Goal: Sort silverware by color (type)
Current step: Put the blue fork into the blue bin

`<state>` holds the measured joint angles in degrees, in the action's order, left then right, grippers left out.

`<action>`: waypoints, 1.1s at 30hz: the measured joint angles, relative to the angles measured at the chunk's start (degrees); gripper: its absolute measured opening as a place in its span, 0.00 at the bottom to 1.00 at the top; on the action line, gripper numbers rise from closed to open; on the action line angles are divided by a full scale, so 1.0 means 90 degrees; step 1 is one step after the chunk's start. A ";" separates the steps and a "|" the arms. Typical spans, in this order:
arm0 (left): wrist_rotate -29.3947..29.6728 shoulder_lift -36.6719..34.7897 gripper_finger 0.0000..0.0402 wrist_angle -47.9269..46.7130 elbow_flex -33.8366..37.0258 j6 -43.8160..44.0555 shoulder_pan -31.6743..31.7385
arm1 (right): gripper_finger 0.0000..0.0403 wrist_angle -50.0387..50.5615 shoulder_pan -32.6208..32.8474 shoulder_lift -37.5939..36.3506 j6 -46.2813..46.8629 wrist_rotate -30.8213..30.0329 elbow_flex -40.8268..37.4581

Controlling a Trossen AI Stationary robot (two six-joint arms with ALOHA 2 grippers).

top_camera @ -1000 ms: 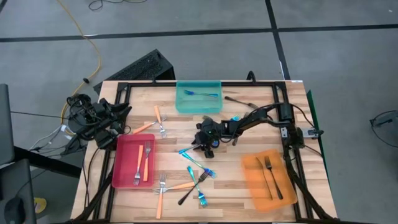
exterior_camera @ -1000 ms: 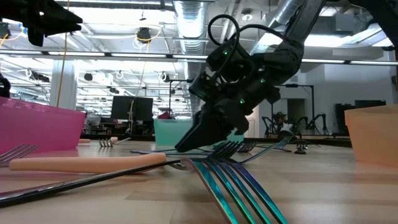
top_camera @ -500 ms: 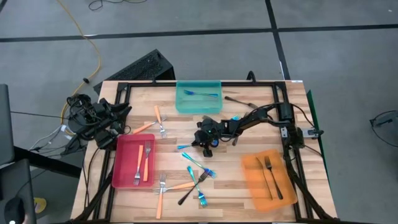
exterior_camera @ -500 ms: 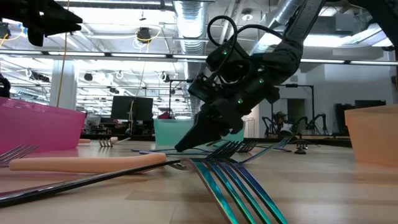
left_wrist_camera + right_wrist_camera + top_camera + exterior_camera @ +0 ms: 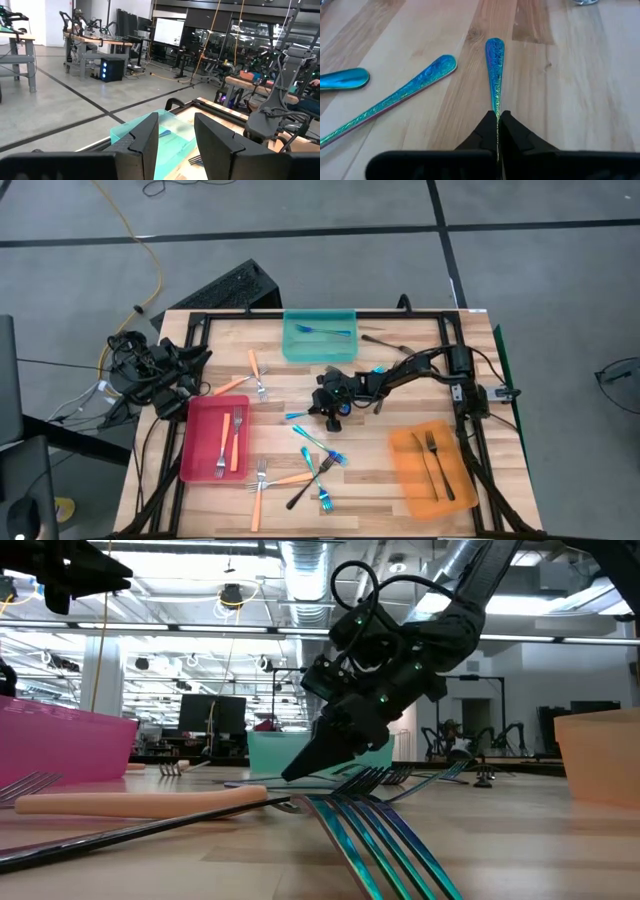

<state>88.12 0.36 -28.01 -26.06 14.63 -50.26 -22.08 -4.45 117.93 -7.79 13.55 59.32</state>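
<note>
Wooden table [image 5: 370, 455], grey floor around. Teal tray [image 5: 319, 346]: blue fork. Red tray [image 5: 205, 445]: two orange forks. Orange tray [image 5: 410, 470]: two dark forks. Right gripper [image 5: 498, 120] mid-table, fingers pinched on blue fork [image 5: 494, 70]. Left gripper [image 5: 175, 135] parked at left edge, fingers apart, empty.

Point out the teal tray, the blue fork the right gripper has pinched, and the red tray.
teal tray [image 5: 318, 348], high view, bare front floor.
blue fork [image 5: 494, 65], right wrist view, handle.
right gripper [image 5: 498, 118], right wrist view, fingertips.
red tray [image 5: 200, 442], high view, bare floor.

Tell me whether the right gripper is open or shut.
Shut: in the right wrist view, the right gripper has its fingers pinched on a blue fork lying on the table.
</note>
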 joint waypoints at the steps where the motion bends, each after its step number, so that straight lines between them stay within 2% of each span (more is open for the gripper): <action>1: 0.0000 0.0000 0.28 0.0000 0.0000 0.0000 0.0000 | 0.07 -0.0003 0.0001 0.0000 0.0000 0.0007 0.0033; 19: -0.0007 0.0000 0.28 0.0000 0.0000 0.0000 0.0001 | 0.07 -0.0045 0.0199 -0.0022 -0.0032 0.0241 0.0491; 33: -0.0011 0.0000 0.28 -0.0001 0.0000 -0.0002 0.0000 | 0.07 0.0774 0.0202 -0.0200 -0.0465 0.0334 0.1056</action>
<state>88.02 0.36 -28.01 -26.06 14.62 -50.26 -15.11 -2.63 116.13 -11.98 16.56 68.83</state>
